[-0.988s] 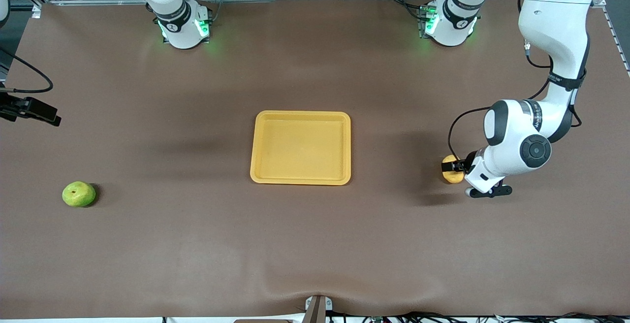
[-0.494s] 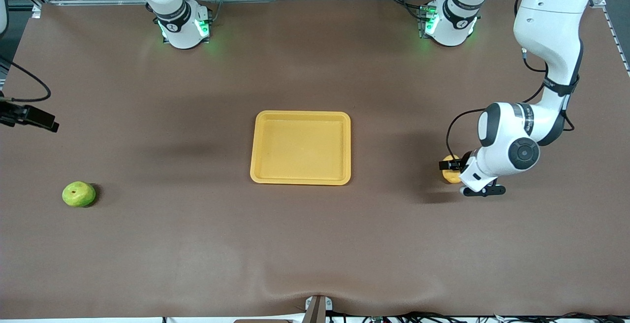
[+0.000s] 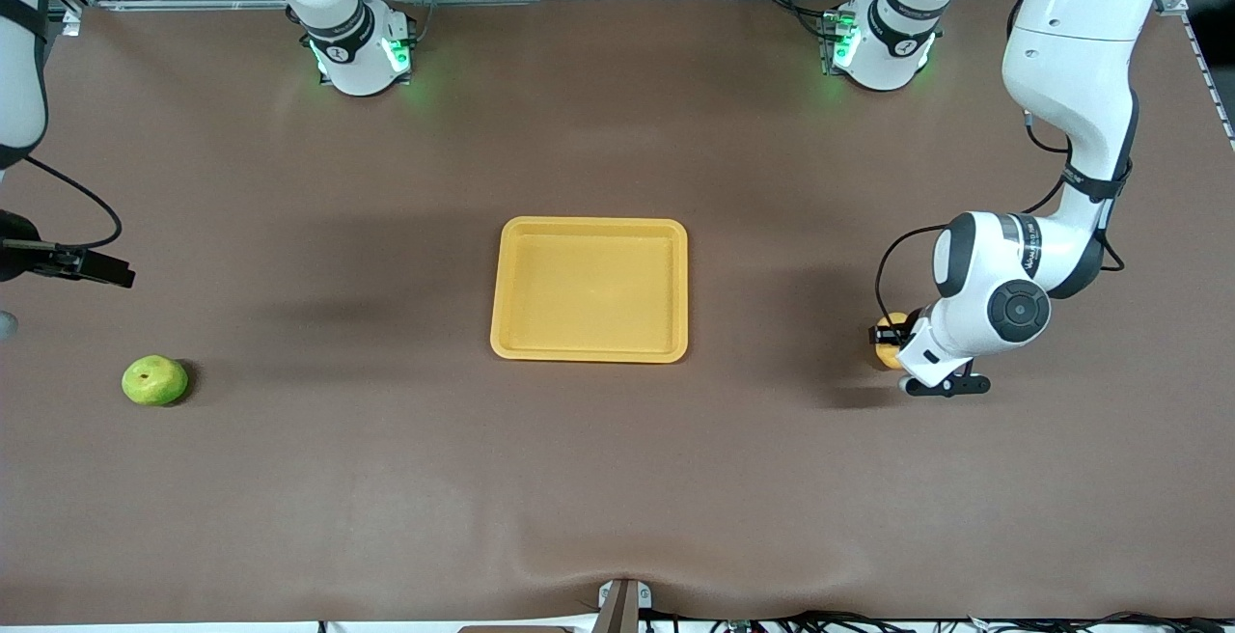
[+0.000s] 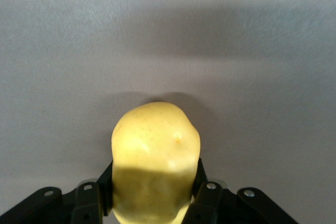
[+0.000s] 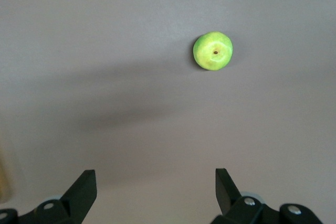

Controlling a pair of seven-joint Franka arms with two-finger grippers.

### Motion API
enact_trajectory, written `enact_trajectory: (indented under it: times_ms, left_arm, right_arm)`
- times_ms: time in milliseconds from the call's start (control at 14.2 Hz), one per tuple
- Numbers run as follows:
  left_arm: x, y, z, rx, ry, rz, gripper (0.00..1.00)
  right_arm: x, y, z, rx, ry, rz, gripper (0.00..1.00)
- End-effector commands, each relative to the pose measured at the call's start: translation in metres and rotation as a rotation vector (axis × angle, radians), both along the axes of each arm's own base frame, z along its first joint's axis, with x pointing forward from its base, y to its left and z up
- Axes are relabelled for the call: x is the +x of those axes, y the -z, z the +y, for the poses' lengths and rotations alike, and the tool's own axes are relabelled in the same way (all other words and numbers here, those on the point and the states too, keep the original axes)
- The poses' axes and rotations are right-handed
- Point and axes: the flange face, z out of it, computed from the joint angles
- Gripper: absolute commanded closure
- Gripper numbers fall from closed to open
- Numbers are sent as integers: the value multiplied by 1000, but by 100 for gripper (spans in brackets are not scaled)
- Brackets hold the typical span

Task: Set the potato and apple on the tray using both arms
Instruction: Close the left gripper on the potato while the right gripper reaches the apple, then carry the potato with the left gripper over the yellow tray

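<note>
Claw, left (image 3: pixel 889 335), black two-finger type: closed on the small oval lumpy yellow potato (image 3: pixel 886 351), which sits low at the worktop toward the left arm's end; the wrist view shows the fingers (image 4: pixel 206 198) pressed against both flanks of the potato (image 4: pixel 155 156), its long axis running away from the claw (image 4: pixel 152 203).

Claw, right (image 3: pixel 114 275): fingers spread wide, holding nothing, hanging over bare worktop at the right arm's end; in its wrist view the claw (image 5: pixel 156 188) is well apart from the fruit.

Items, largest first:
- Worktop (image 3: pixel 617 479), brown, matte.
- Arms, white, jointed, black joint bands; both reach out to their own ends of the worktop.
- Tray (image 3: pixel 590 224), shallow rectangular yellow-orange plastic with raised rim, mid-worktop between the two claws, nothing in it.
- Apple (image 3: pixel 153 380), round green fruit with yellowish patches, stem dimple upward (image 5: pixel 213 51), nearer the front camera than the right claw.
- Potato, as above.

Governing relation: the tray lies from the left claw toward the right arm's end of the worktop, well apart, so the potato likely needs lifting clear of the rim before it travels. The apple lies ahead of the open right claw, off to one side of its centre line, so that claw probably needs to come over the apple before descending.
</note>
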Motion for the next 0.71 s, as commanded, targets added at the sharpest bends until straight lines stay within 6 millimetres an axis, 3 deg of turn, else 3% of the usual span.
enact_trajectory:
  times_ms: [0, 282, 635]
  left_arm:
    - [14, -20, -16, 16, -40, -52, 81]
    - [9, -60, -71, 12, -96, -111, 80]
    - [-16, -91, -166, 7, -149, -143, 79]
  right_arm:
    - [8, 12, -23, -5, -41, -9, 0]
    - [16, 45, -44, -6, -25, 11, 0]
    - [26, 81, -59, -30, -62, 40, 0]
